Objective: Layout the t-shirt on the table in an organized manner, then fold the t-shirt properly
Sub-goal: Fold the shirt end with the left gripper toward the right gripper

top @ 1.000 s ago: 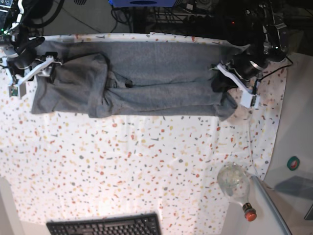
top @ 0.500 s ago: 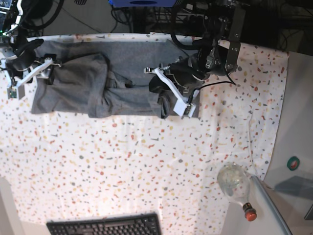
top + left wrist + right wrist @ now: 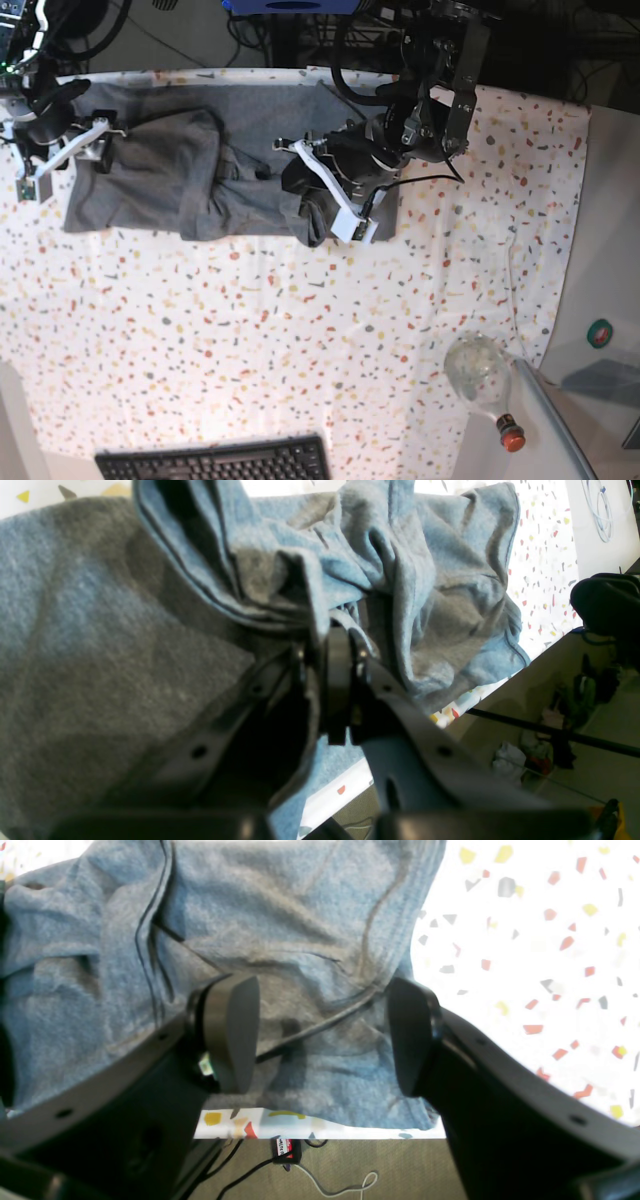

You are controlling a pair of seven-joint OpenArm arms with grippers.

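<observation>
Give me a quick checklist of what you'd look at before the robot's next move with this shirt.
1. Left hand shut on the t-shirt: ok, fabric is pinched between its fingers.
2. Right hand open above the shirt's edge: ok, holding nothing.
3. Shirt lying flat: not ok, bunched at the left hand.
4. Shirt fully on the table: ok in the base view.
5. Fold edges lined up: cannot tell.
6. Bottle away from the shirt: ok.

The t-shirt [image 3: 190, 165] lies along the table's [image 3: 250, 330] far edge, keyboard [image 3: 215, 462] nearest, bottle [image 3: 482, 380] right.
</observation>
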